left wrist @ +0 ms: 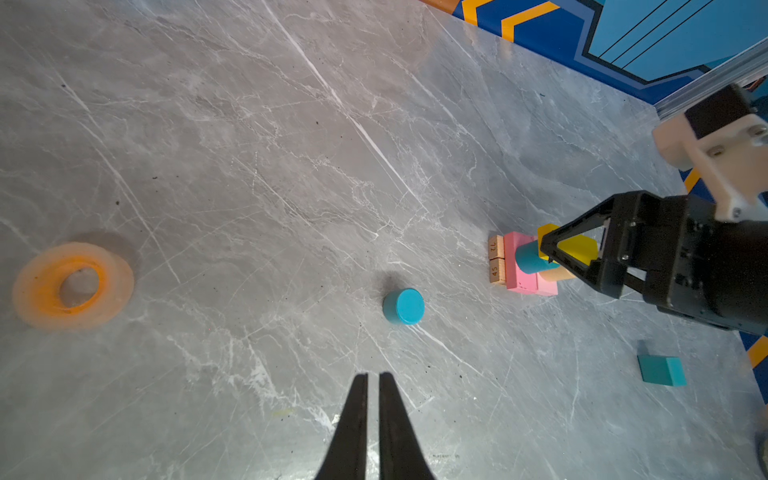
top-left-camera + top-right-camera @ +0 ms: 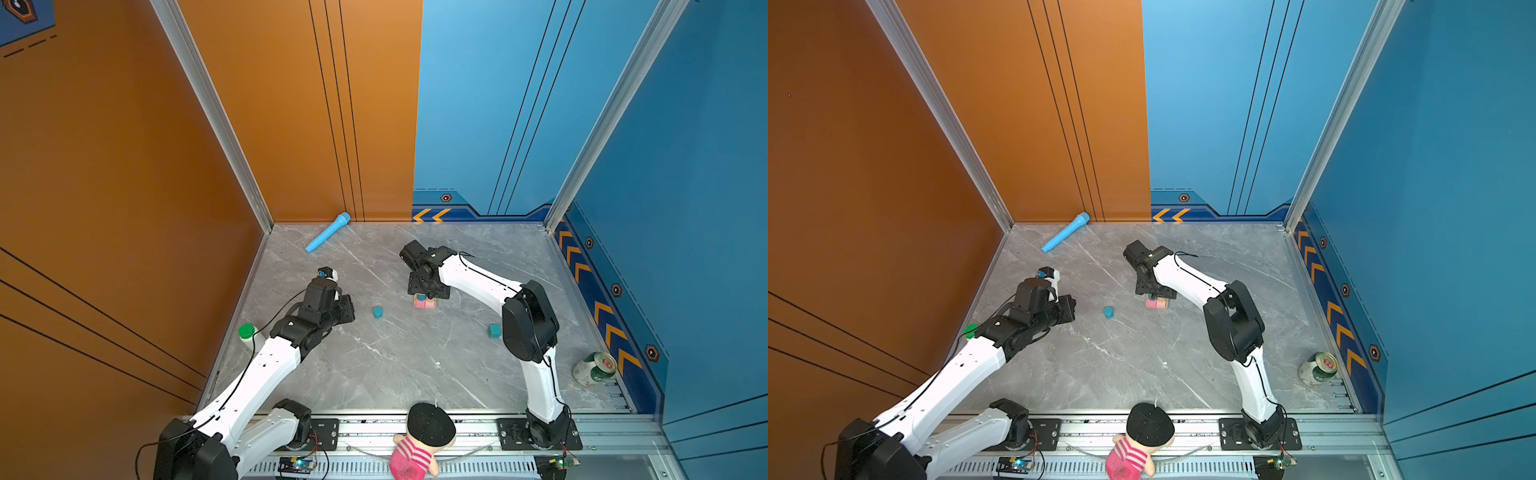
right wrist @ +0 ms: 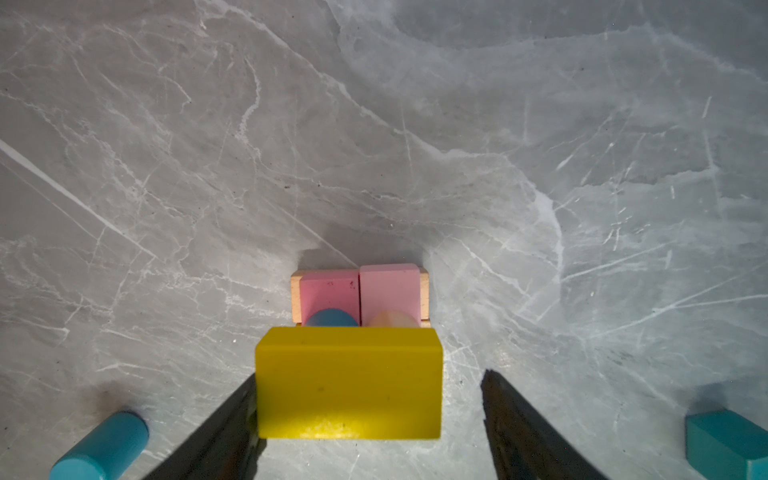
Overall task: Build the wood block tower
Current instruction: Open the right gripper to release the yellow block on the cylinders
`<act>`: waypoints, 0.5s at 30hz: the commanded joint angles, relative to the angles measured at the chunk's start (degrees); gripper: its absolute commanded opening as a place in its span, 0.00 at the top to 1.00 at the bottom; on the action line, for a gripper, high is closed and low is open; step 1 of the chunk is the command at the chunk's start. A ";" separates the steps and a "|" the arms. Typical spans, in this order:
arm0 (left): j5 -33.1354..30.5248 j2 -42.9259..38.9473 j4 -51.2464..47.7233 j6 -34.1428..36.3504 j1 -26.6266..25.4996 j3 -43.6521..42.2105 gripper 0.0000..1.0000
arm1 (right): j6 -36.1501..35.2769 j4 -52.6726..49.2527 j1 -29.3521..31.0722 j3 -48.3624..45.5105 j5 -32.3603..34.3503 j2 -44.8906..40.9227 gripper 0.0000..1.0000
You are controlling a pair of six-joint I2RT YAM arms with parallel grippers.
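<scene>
Loosely, right tool astride yellow bar (gap)

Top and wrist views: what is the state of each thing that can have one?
Left gripper: jaws shut, empty.
Right gripper: jaws open, astride the yellow bar.
Yellow bar: resting atop the tower.
Loose blue cylinder: standing on end.
Teal block: lying loose.
Drink can: standing upright.
White bottle: upright, green cap on.
Toy microphone: lying flat.

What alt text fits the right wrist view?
A yellow bar tops the tower, on a blue cylinder and a tan cylinder over pink bars, between the open right fingers. A loose blue cylinder and teal cube lie nearby.
</scene>
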 commanded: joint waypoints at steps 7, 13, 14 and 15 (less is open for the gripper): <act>0.80 -0.52 -0.83 0.58 0.67 -0.72 0.90 | 0.19 -0.18 -0.02 -1.65 -0.59 0.18 0.18; 0.93 -0.42 -0.75 0.67 0.76 -0.65 0.90 | 0.13 -0.01 -0.11 -1.91 -0.65 0.14 0.18; 0.96 -0.38 -0.75 0.68 0.76 -0.64 0.90 | 0.17 0.00 -0.11 -1.91 -0.71 0.05 0.18; 0.93 -0.34 -0.66 0.72 0.76 -0.70 0.90 | 0.18 -0.03 -0.11 -1.94 -0.71 0.01 0.18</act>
